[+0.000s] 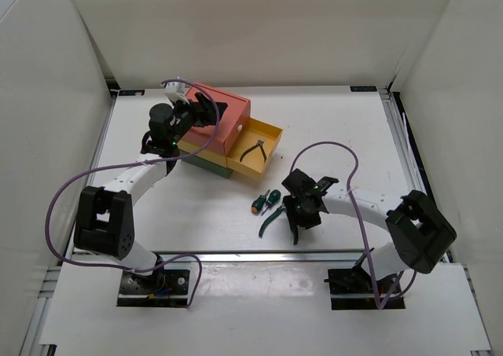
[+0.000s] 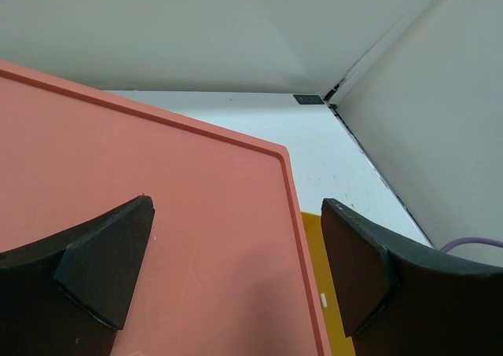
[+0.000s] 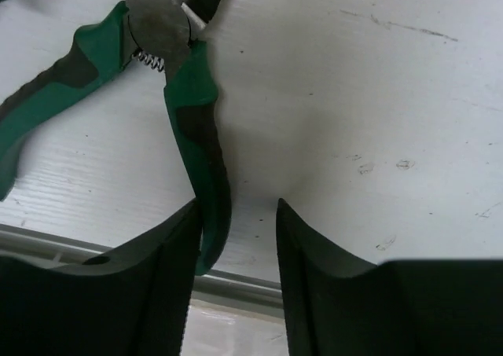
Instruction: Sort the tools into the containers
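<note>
Drawer stack (image 1: 228, 124) far left, pliers (image 1: 253, 152) in its open drawer (image 1: 272, 134), 2 screwdrivers (image 1: 271, 196) and second pliers (image 1: 272, 218) in front

Yellow drawer (image 1: 269, 133) open, small pliers (image 1: 254, 153) inside, right claw (image 1: 295, 230) over green pliers (image 1: 271, 219)

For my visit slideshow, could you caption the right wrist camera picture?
Right pincer, jaws apart, low over the white table, one handle of the green-handled pliers reaching in between its fingers.

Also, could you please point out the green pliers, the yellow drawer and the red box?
Green pliers (image 3: 192, 104): right wrist view, on the right handle.
Yellow drawer (image 1: 266, 135): top view, on its bare floor.
Red box (image 2: 196, 214): left wrist view, on its top face.
</note>
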`<state>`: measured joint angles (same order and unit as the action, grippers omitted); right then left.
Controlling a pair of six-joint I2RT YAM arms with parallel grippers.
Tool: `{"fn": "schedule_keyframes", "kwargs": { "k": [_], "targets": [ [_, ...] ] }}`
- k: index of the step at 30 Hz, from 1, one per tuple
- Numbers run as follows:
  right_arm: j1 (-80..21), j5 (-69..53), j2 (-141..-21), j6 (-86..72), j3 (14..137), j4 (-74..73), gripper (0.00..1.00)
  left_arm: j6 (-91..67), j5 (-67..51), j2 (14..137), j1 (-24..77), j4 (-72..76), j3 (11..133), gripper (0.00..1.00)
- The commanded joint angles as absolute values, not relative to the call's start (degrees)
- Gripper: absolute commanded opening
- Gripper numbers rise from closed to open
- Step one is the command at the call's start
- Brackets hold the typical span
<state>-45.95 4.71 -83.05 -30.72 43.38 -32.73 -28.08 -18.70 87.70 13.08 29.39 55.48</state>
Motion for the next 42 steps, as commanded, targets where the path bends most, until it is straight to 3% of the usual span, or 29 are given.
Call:
{"fn": "schedule_keyframes", "kwargs": {
  "k": [1, 3, 4, 7, 12, 19, 25, 32, 42],
  "targets": [
    [-46.58, 5.54, -84.89, -30.41, 44.30, -32.69, 0.44, -31.11, -18.98, 91.06, 13.10, 10.81, 50.54, 0.99],
    [-46.58, 5.97, -86.12, -30.23, 45.26, -34.09, 0.32, -30.85, -18.81, 91.05, 13.10, 10.63, 50.62, 0.99],
    [-46.84, 6.32, -86.48, -30.23, 45.61, -34.80, 0.19, -30.85, -18.63, 91.05, 13.18, 10.63, 50.62, 0.99],
    [-46.75, 8.78, -86.31, -30.94, 46.58, -38.31, 0.00, -30.85, -18.63, 91.05, 13.01, 10.55, 50.71, 0.99],
    [-46.76, 12.47, -76.32, -32.52, 46.49, -42.88, 0.00, -31.02, -18.28, 91.40, 13.10, 10.64, 51.06, 0.99],
    [-46.76, 21.09, -68.55, -32.70, 58.69, -51.24, 0.00, -31.73, -18.63, 92.46, 13.10, 11.16, 51.85, 0.99],
    [-46.41, 23.90, -77.86, -27.78, 76.53, -51.68, 0.00, -32.52, -18.98, 92.99, 13.18, 11.60, 52.29, 0.99],
    [-44.65, 25.13, -99.47, -22.15, 101.38, -53.43, 0.00, -32.25, -18.98, 92.46, 13.10, 11.42, 51.86, 0.99],
    [-42.89, 27.42, -115.48, -21.88, 119.61, -58.36, 0.00, -32.34, -18.98, 93.16, 13.10, 11.60, 52.38, 0.99]
  ]
}}
